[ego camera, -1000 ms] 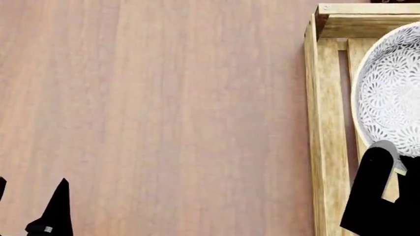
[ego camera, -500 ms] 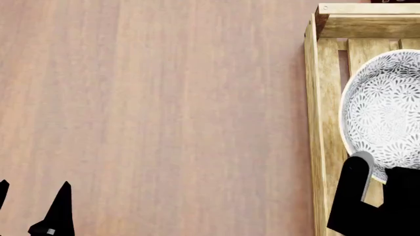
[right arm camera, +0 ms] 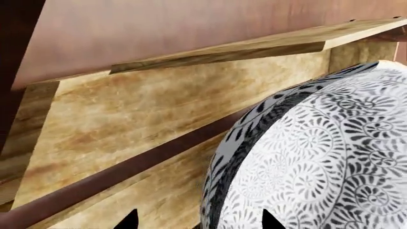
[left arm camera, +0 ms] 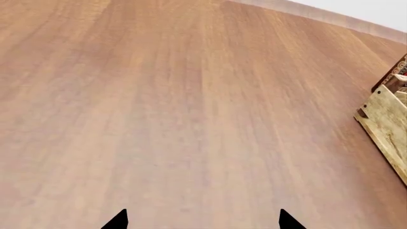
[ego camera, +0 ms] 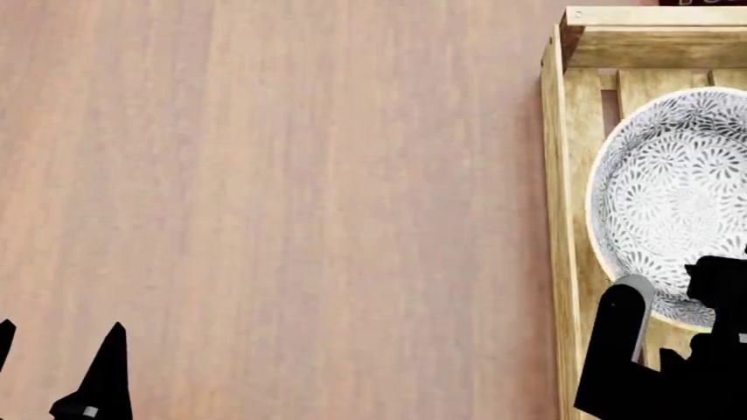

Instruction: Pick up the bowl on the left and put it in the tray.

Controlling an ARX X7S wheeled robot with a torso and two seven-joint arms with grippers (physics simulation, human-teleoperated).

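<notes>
The white bowl (ego camera: 677, 201) with its fine grey floral pattern is inside the outline of the light-wood tray (ego camera: 572, 219), by the tray's left rail. My right gripper (ego camera: 667, 282) straddles the bowl's near rim, one finger outside the wall and one inside, open around it. In the right wrist view the bowl (right arm camera: 318, 157) sits tilted between the tips of that gripper (right arm camera: 198, 222), above the tray's slats (right arm camera: 127, 119). I cannot tell whether the bowl touches the slats. My left gripper (ego camera: 59, 337) hangs open over bare table; in its own view the left gripper (left arm camera: 201, 220) holds nothing.
The brown wooden table (ego camera: 292, 175) spreads left of the tray. The tray's end corner (left arm camera: 384, 119) shows in the left wrist view, with a small brown box (left arm camera: 399, 71) just past it. The table's far edge (left arm camera: 318, 14) lies beyond.
The right gripper and the bowl have moved left together, so more of the bowl shows over the tray. The left gripper has barely moved.
</notes>
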